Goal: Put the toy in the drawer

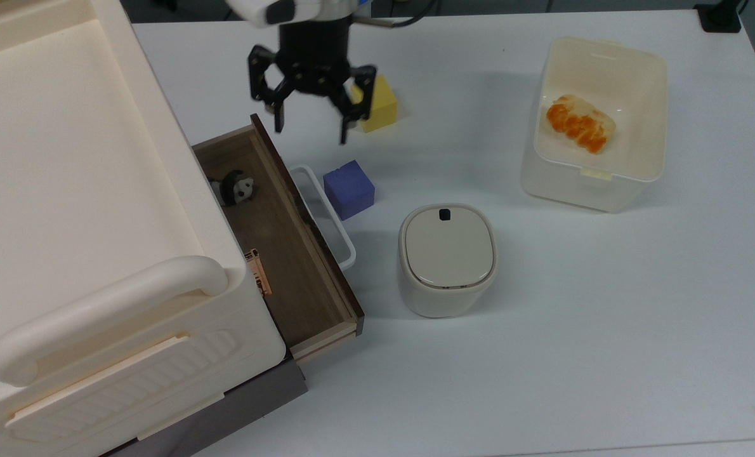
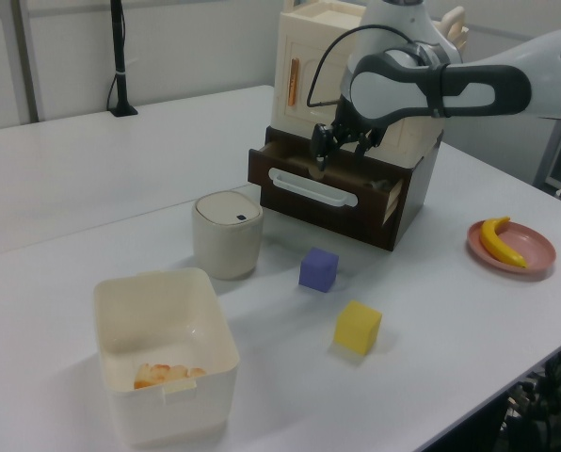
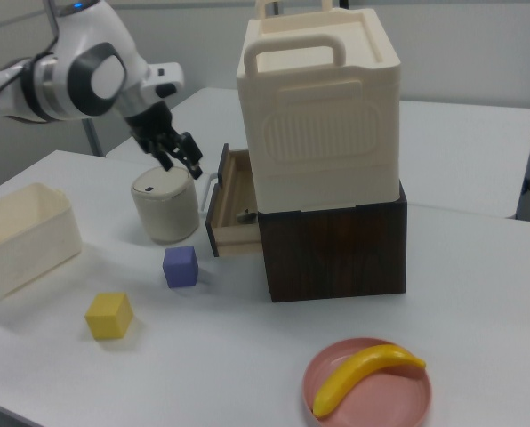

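Reference landmark: the open drawer point(image 1: 288, 254), pulled out of the cream cabinet point(image 1: 85, 209) with its dark front and white loop handle point(image 1: 327, 216) facing the table point(image 1: 542, 355).

- Panda toy point(image 1: 239, 186): lies on the drawer's wooden floor, toward the end nearest the gripper in the top view, close to the cabinet's edge. Nothing touches it.
- Small orange-and-white item point(image 1: 258, 271): sits further along the drawer floor, against the cabinet side.
- Gripper point(image 1: 312, 131): hangs above the table just past the drawer's upper end in the top view, clear of the drawer. Fingers spread wide, nothing between them. In the left view the gripper point(image 2: 329, 153) sits above the drawer front.
- Purple cube point(image 1: 348, 189): on the table just beside the handle, on the top view's right of the drawer.
- Yellow cube point(image 1: 377, 101): further from the drawer, partly behind one gripper finger in the top view.
- Lidded cream container point(image 1: 447, 259): stands on the table to the top view's right of the drawer front.
- White tub point(image 1: 596, 120): well apart from the drawer, holding an orange-and-white food item point(image 1: 579, 123).
- Pink plate point(image 3: 368, 390) with banana point(image 3: 363, 374): in the right view, on the table in front of the cabinet's dark base.
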Robot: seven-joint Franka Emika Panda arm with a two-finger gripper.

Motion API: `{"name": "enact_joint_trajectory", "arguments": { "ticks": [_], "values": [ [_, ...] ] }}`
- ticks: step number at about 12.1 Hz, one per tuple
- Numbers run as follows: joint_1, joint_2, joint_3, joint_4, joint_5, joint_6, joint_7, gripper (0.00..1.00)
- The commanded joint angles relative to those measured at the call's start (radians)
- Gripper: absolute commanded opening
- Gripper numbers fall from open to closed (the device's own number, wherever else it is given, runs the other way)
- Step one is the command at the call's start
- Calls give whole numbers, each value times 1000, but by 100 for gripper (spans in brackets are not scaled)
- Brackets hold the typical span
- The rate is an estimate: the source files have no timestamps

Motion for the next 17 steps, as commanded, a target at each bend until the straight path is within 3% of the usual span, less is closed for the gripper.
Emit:
{"name": "enact_joint_trajectory", "arguments": {
  "ticks": [1, 3, 7, 10, 14, 17],
  "values": [
    [16, -38, 36, -11, -9, -80, -126, 100],
    [18, -43, 60, -8, 3, -172, -214, 100],
    [31, -69, 119, 75, 21, -407, -135, 100],
    [30, -86, 119, 120, 61, -438, -115, 100],
    [28, -86, 109, 129, 60, -438, -105, 100],
    [65, -78, 64, 158, 60, -461, -105, 100]
  ]
}}
